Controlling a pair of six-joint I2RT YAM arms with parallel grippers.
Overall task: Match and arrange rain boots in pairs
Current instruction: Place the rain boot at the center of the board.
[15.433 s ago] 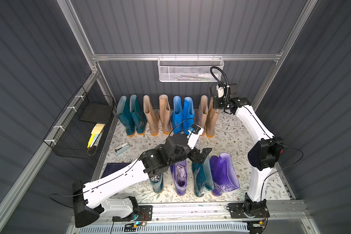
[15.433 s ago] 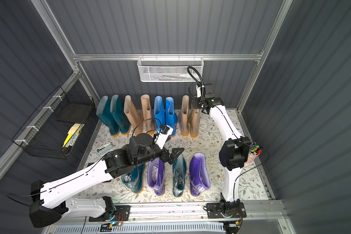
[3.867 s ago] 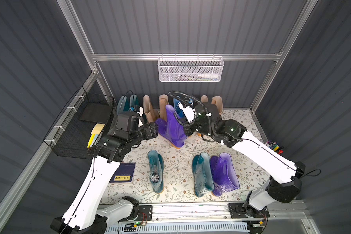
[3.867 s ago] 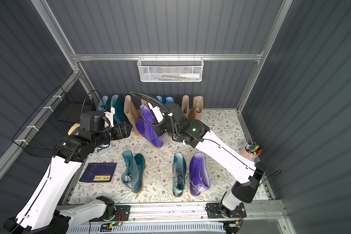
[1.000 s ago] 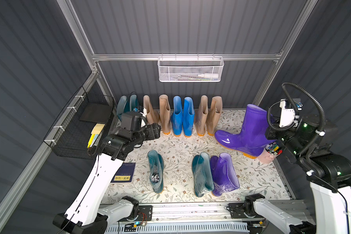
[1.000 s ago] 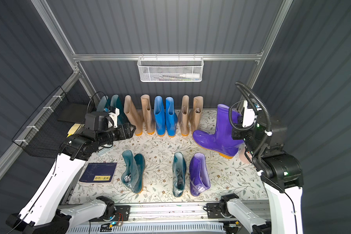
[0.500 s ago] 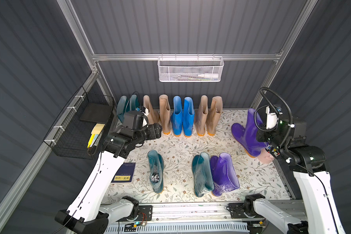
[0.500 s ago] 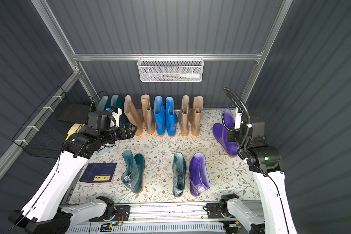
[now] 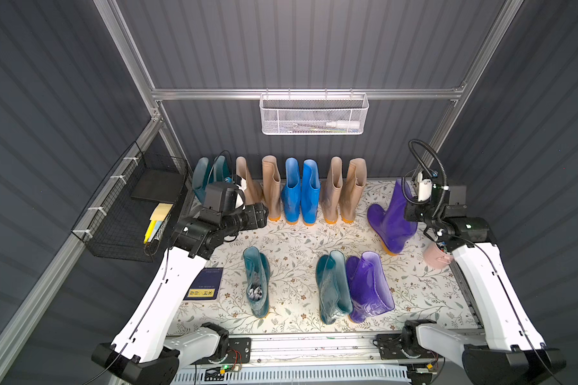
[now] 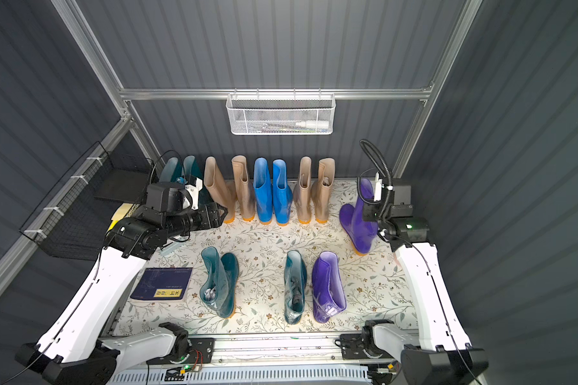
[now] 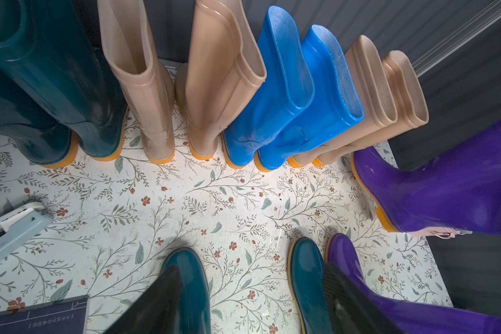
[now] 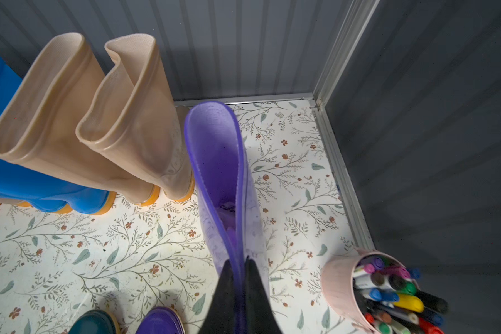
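Against the back wall stand rain boots in pairs: teal (image 9: 202,176), beige (image 9: 271,186), bright blue (image 9: 301,190) and beige (image 9: 342,190). To the right of that row a purple boot (image 9: 392,226) (image 12: 217,150) is upright. My right gripper (image 9: 411,208) (image 12: 239,266) is shut on its shaft rim. I cannot tell whether its sole touches the mat. Near the front stand a lone teal boot (image 9: 256,283), then a teal boot (image 9: 331,286) beside a purple boot (image 9: 367,286). My left gripper (image 9: 262,213) (image 11: 250,269) hangs open and empty over the mat's left side.
A pink cup of markers (image 9: 436,258) (image 12: 342,289) stands close to the held boot, at the right wall. A dark blue booklet (image 9: 204,285) lies at the front left. A black wire basket (image 9: 131,213) hangs on the left wall, a white mesh basket (image 9: 314,115) on the back wall.
The right arm has swung the purple boot from a tilted position at the right inward and back, bringing it upright beside the beige pair. The left arm has barely moved.
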